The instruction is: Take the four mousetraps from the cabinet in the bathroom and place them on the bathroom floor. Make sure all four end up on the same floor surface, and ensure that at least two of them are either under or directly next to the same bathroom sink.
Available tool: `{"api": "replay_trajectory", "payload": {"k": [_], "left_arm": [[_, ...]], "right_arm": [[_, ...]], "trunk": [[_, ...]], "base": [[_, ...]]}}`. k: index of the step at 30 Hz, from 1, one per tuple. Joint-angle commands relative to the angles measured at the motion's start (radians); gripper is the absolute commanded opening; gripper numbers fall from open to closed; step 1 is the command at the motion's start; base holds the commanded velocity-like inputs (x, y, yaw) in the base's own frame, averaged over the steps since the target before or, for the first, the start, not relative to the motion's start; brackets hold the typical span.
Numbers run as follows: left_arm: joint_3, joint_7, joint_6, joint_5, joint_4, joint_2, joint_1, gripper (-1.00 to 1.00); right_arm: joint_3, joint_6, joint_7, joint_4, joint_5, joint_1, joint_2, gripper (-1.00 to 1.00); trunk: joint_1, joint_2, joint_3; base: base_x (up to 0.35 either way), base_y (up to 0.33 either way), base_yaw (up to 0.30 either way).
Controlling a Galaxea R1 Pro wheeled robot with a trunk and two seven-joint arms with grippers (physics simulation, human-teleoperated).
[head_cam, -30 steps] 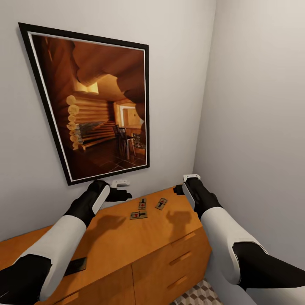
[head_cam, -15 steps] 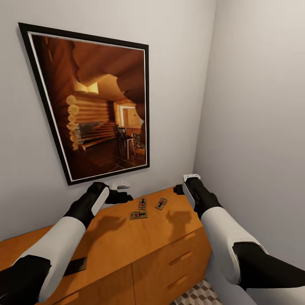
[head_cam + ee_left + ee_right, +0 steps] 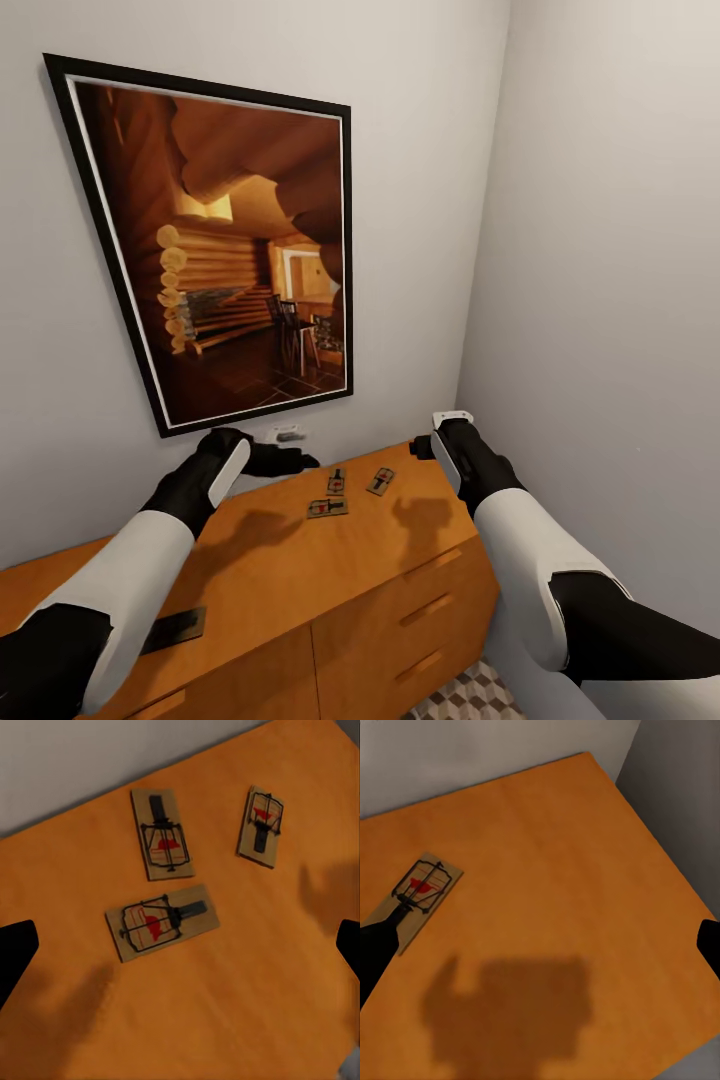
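Three mousetraps (image 3: 340, 494) lie flat on the cabinet (image 3: 300, 570) top near its back right corner, close together but not touching, each a thin tan board with black wire and a red mark. A dark flat piece (image 3: 172, 630) sits well apart toward the front left of the tabletop; it may be the fourth trap, though it is too dim to tell.

These boards are likely light and stiff, and so low on the wood that a pincer must come straight down and pinch across the short width, by the long edges, clear of the spring wire. The smooth top could let a board skid if only one finger touches first.

The left pincer (image 3: 298, 461) hangs above the tabletop just beside the cluster, its fingers spread wide apart in the left wrist view, with nothing between them. The right pincer (image 3: 422, 448) hovers over the right end of the cabinet, likewise open and empty; one trap (image 3: 420, 896) lies off toward one finger.

The back wall stands close behind the left arm. A large framed picture (image 3: 215, 240) hangs above. A strip of the bathroom floor (image 3: 470, 695) shows beside the cabinet's foot.
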Motion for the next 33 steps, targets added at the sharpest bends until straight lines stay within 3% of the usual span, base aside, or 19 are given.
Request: {"api": "replay_trajectory", "payload": {"k": [1,8,15,21,33], "left_arm": [[-0.003,-0.013,0.001,-0.005,-0.005,0.007,0.000,1.00],[-0.003,-0.051,0.003,0.000,-0.034,0.031,0.000,1.00],[-0.003,-0.230,0.001,0.001,-0.105,0.060,0.013,1.00],[-0.003,-0.324,0.000,-0.006,-0.129,0.084,0.028,1.00],[-0.003,-0.365,-0.011,-0.008,-0.148,0.098,0.084,1.00]], "right_arm": [[-0.005,0.005,0.002,-0.001,0.008,0.000,0.001,1.00],[-0.005,0.005,0.002,-0.001,0.008,0.000,0.001,1.00],[-0.006,0.004,0.004,-0.001,0.008,0.000,0.001,1.00],[-0.006,0.004,0.005,-0.001,0.008,0.000,0.001,1.00],[-0.006,0.005,0.008,-0.001,0.007,0.000,0.001,1.00]], "trunk": [[0.000,-0.001,-0.001],[0.000,-0.001,-0.001],[0.000,-0.001,-0.001],[0.000,-0.001,-0.001],[0.000,-0.001,-0.001]], "base": [[0.000,0.000,0.000],[0.000,0.000,0.000],[0.000,0.000,0.000],[0.000,0.000,0.000],[0.000,0.000,0.000]]}}
